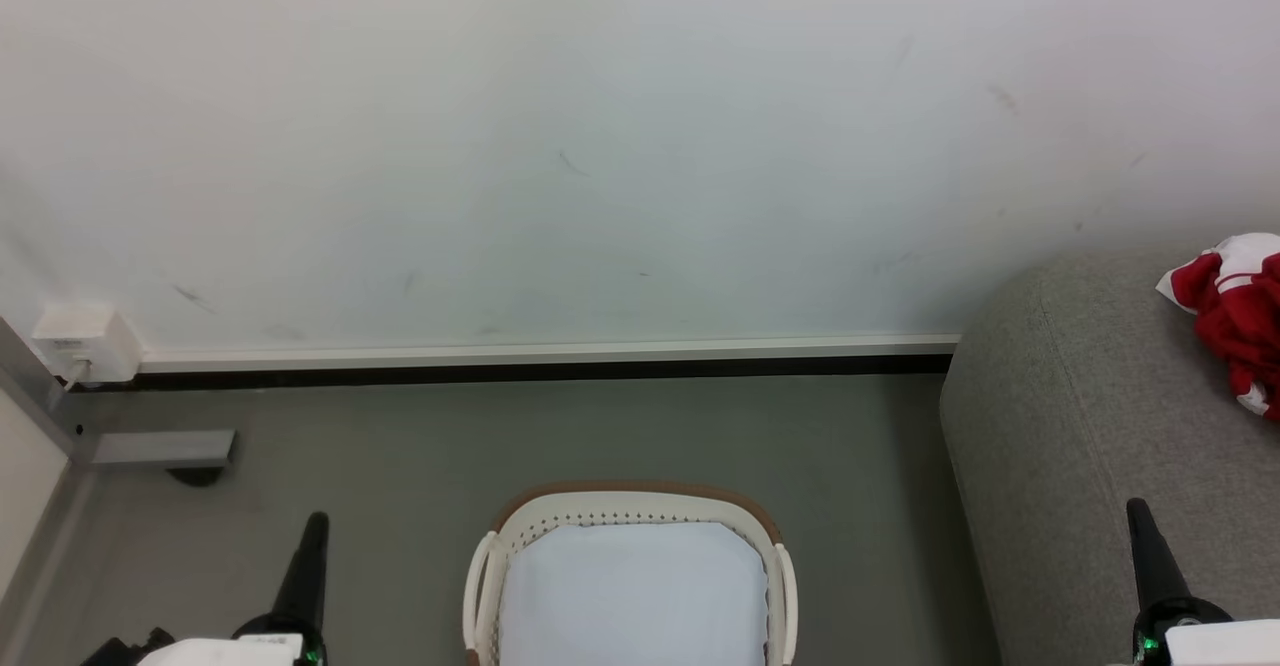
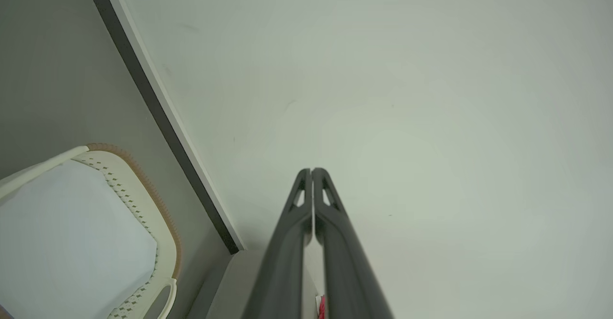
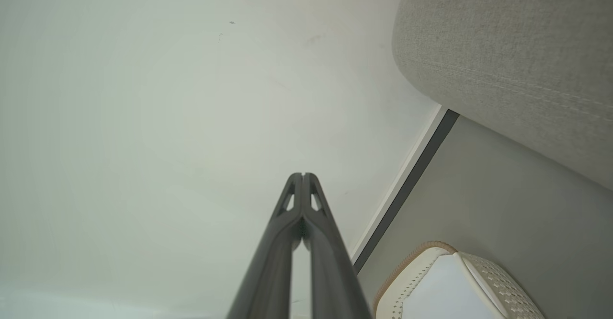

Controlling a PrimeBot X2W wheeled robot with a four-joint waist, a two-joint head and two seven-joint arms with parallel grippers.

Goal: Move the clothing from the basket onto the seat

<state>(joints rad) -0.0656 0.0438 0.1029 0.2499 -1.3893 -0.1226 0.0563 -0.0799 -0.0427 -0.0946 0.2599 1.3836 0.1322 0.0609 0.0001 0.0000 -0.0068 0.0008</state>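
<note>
At the near centre of the floor stands the basket, its white liner exposed. The clothing lies bunched on the seat at the far right, well apart from the basket. The left gripper at near left and the right gripper at near right each have their fingers pressed together, pointing toward the wall.

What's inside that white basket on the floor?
The basket holds a plain white liner, nothing lying on its visible part. Its near end is out of frame; anything under the liner is covered.
</note>
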